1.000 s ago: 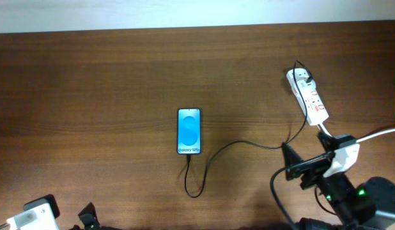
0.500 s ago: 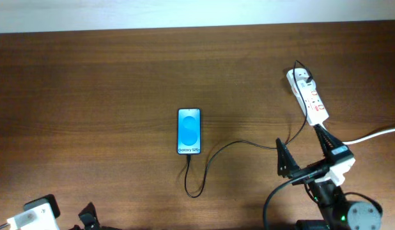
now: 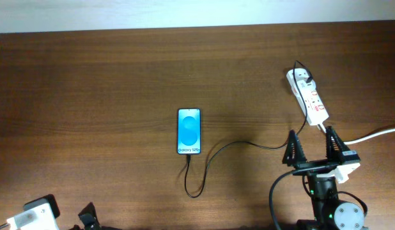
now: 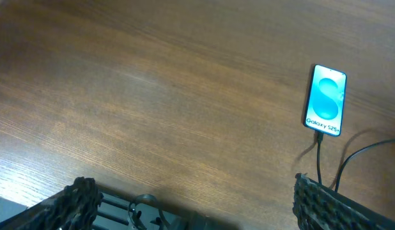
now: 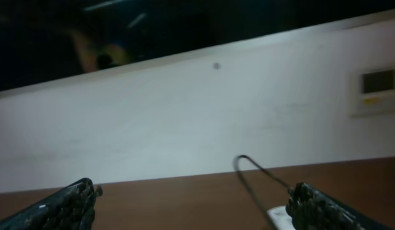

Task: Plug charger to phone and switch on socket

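Right claw (image 3: 310,133) has swung to face the socket (image 3: 310,96), jaws wide apart, empty; charger (image 3: 248,144) looks seated in phone (image 3: 189,131), switch-on pending.

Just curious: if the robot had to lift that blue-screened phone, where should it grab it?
Probably across the two long edges of the phone, near mid-length, coming straight down from above. It lies flat and slim, screen up, and the charger enters its near short end, so leave that end alone.
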Motion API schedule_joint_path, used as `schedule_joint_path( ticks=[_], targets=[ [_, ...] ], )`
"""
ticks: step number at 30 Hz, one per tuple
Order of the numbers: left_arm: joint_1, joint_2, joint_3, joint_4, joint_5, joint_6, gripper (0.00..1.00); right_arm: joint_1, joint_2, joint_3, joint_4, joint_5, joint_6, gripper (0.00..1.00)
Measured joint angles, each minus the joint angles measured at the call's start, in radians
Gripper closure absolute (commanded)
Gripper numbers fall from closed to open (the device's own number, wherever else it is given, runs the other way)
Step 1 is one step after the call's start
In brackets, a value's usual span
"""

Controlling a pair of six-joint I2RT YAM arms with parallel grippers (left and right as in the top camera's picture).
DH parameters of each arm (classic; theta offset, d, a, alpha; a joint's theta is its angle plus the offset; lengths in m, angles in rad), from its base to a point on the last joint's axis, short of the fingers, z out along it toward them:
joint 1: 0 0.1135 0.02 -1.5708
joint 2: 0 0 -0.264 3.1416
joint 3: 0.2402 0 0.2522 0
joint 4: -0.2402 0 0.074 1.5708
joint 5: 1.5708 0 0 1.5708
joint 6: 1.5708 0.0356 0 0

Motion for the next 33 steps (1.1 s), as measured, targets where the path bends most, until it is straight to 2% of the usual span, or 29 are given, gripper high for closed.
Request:
schedule_joint_path(
  ticks=[13, 20, 33],
  targets=[
    [0.000, 0.000, 0.000, 0.000, 0.000, 0.000, 0.01, -0.036, 0.000, -0.082, 0.003, 0.015, 0.002, 0.02],
    [0.000, 0.000, 0.000, 0.000, 0.000, 0.000, 0.01, -0.040, -0.002, -0.084, -0.224, 0.018, 0.002, 0.02],
    [0.000, 0.000, 0.000, 0.000, 0.000, 0.000, 0.01, -0.040, -0.002, -0.084, -0.225, 0.018, -0.113, 0.02]
  ],
)
